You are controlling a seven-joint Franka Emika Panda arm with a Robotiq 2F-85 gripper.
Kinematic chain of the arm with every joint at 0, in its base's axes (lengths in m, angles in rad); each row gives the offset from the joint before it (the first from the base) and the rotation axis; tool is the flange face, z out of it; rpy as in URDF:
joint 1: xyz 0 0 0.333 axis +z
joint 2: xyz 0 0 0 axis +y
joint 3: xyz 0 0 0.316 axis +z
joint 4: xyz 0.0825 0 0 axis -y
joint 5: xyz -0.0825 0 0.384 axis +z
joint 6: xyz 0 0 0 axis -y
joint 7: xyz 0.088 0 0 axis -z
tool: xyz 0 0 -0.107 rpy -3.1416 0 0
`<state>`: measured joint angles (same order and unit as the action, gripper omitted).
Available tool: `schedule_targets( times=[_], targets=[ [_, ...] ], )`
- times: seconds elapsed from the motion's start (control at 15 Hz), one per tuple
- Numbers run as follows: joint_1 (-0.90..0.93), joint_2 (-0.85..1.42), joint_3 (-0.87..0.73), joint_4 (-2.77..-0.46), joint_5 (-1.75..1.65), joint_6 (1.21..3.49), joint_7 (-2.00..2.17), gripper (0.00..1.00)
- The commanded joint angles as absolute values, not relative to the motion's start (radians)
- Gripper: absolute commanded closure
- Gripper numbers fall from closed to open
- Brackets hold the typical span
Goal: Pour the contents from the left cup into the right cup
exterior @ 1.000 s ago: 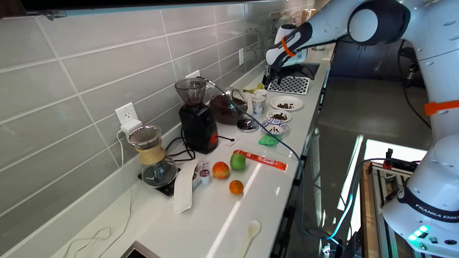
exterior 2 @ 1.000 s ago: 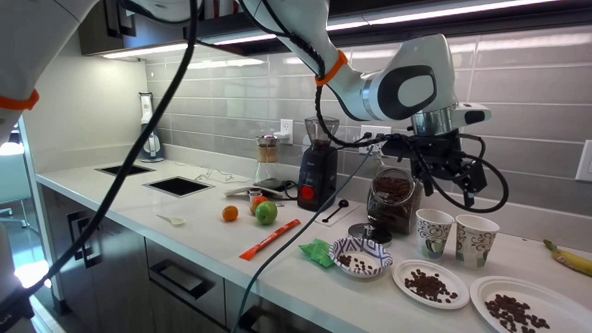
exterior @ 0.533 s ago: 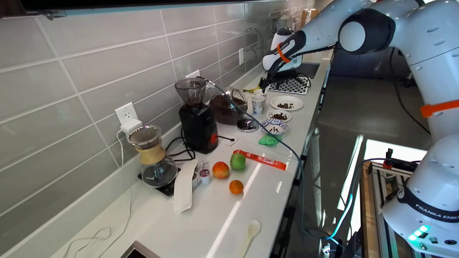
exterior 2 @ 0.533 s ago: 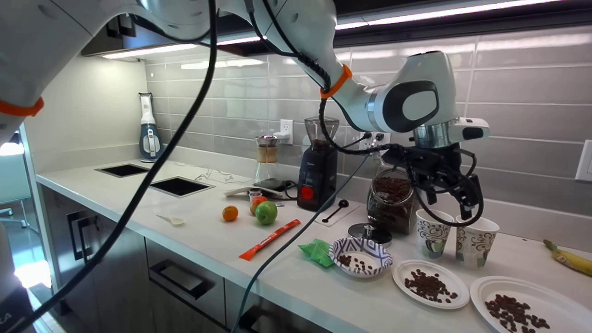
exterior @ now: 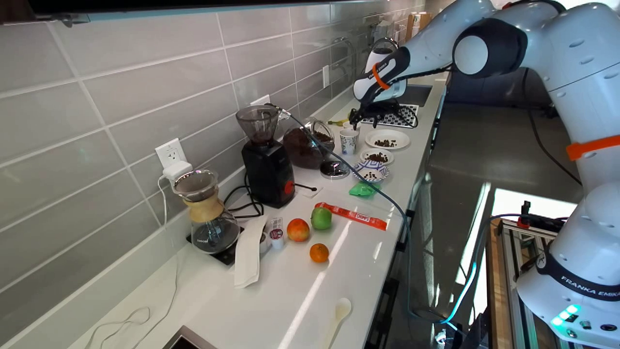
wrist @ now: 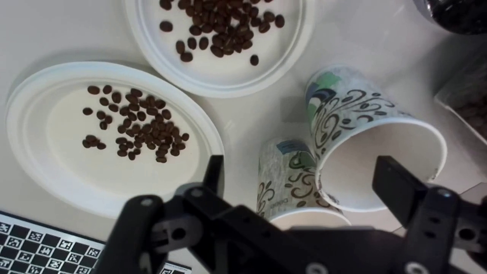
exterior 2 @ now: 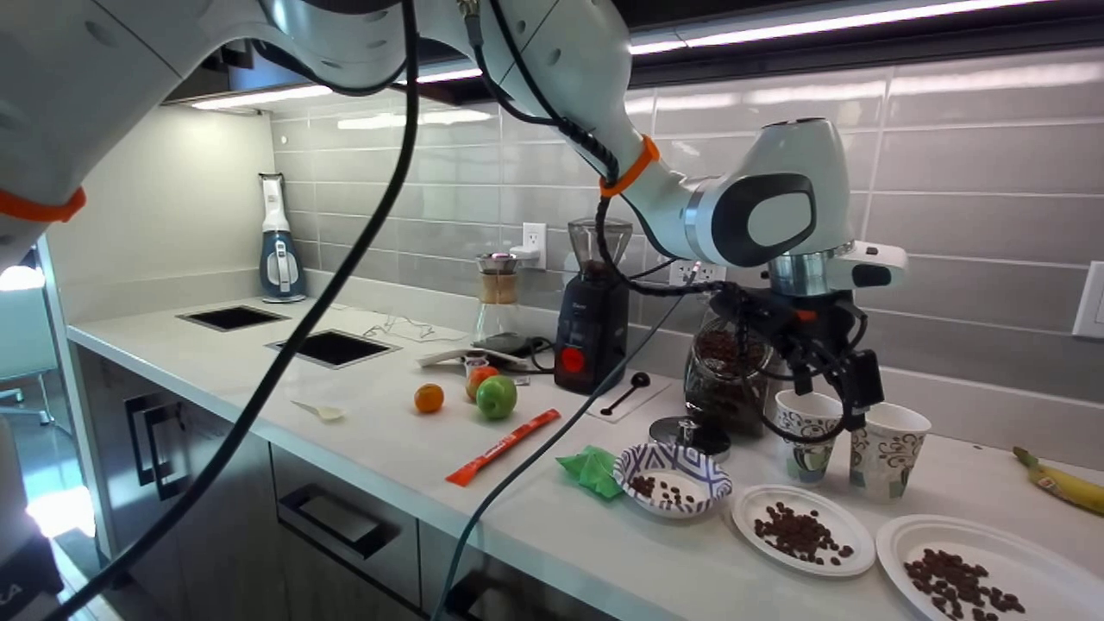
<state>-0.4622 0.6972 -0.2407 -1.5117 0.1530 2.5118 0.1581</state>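
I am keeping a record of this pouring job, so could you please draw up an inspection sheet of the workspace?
Surface: white counter, with a streak of light across it.
Job's things: left cup and right cup, as an exterior view shows them, both upright; contents cannot be made out.
Clutter: large plate and small plate, both bearing coffee beans; patterned bowl, green apple, orange, grinder.
Fingers: open, close to the cups; whether they touch cannot be told.
Cables: blue-grey cable runs down past the counter's edge; black wrist loop passes in front of the left cup in an exterior view.
Surroundings: grey tiled wall; people, nothing seen.
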Motion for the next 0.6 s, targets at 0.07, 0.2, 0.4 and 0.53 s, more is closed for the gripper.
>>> schedule_targets(
  times=[0.07,0.2,0.4,0.53],
  targets=[
    [-0.484,0.741,-0.218,-1.467,0.231,2.505,0.187,0.00],
    [-0.480,0.761,-0.221,-1.450,0.238,2.510,0.199,0.00],
    [-0.478,0.789,-0.221,-1.420,0.245,2.506,0.215,0.00],
    [-0.478,0.808,-0.222,-1.400,0.245,2.508,0.226,0.12]
  ],
)
